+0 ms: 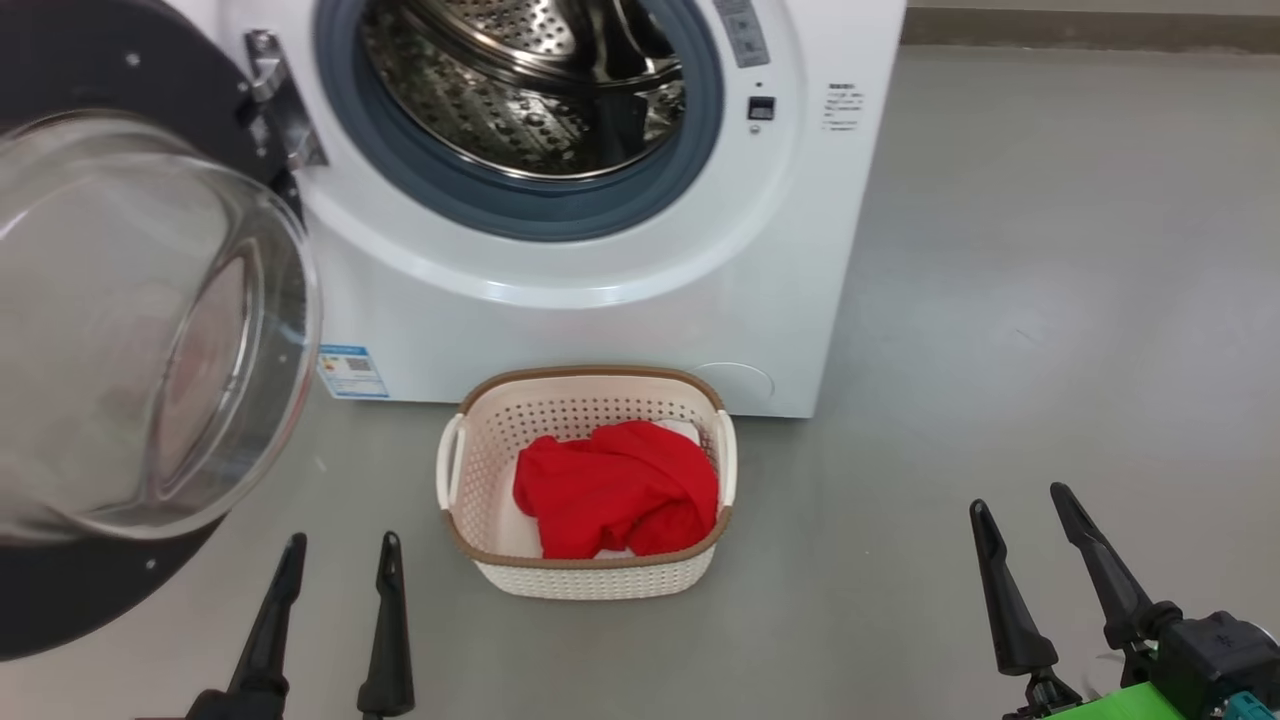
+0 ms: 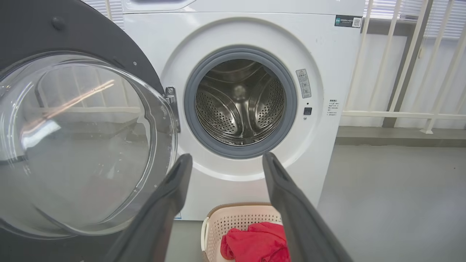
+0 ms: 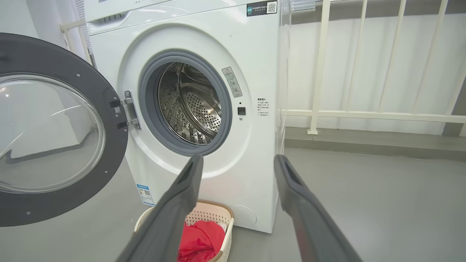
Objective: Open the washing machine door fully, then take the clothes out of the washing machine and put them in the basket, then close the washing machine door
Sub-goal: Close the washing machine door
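This looks like a laundry corner in a plain utility space. A white front-loading washing machine (image 1: 600, 320) stands directly on a smooth grey floor (image 1: 1000, 300), its round door (image 3: 54, 203) swung wide and its perforated steel drum (image 2: 240, 105) on show, with a blue label sticker (image 1: 352, 371) low on the front. A perforated basket (image 1: 585, 580) holding red clothes (image 1: 615, 490) sits on the floor just before it. Behind runs a cream railing (image 3: 364, 115) backed by pale sheeting (image 3: 400, 72), above a low grey kerb (image 3: 364, 140).
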{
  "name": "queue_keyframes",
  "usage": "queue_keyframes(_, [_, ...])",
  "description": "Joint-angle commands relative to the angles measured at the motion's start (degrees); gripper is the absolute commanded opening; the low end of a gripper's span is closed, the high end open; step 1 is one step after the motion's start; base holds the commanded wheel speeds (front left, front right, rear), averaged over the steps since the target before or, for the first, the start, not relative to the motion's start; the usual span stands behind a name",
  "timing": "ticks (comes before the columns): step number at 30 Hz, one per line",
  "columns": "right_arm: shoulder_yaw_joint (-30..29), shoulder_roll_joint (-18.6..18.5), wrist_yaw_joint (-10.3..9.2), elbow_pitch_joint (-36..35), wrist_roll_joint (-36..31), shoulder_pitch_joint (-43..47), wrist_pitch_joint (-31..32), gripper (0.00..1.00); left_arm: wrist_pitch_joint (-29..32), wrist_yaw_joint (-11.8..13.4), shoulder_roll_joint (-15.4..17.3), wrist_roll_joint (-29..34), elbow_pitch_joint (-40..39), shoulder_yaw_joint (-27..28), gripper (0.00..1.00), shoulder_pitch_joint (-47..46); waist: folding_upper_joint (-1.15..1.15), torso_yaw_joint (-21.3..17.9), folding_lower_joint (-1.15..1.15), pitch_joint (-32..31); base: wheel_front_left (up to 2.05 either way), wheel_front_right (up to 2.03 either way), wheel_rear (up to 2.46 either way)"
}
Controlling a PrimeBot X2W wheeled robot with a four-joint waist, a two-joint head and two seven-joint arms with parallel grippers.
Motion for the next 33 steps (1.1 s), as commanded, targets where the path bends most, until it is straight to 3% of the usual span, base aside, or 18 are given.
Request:
queue_keyframes(1, [1.42, -0.85, 0.36, -1.38, -0.57, -2.24, 0.15, 1.00, 0.19, 0.50, 0.82, 0.64, -1.88, 1.94, 1.00, -0.92, 0.00, 2.32, 0.00, -0.39, 0.00, 0.00, 0.00])
queue_keyframes(18, [3.66, -0.85, 0.36, -0.98, -0.67, -3.12, 0.49, 1.00, 0.90, 2.85, 1.15, 0.79, -4.25, 2.52, 1.00, -0.13, 0.00, 14.51, 0.00, -0.20, 0.00, 0.00, 0.00])
queue_keyframes(33, [4.34, -0.85, 0.36, -1.05, -0.95, -3.87, 0.57, 1.00, 0.33, 4.08, 1.39, 0.95, -5.28, 2.70, 1.00, -0.37, 0.00, 20.56, 0.00, 0.85, 0.00, 0.00, 0.00])
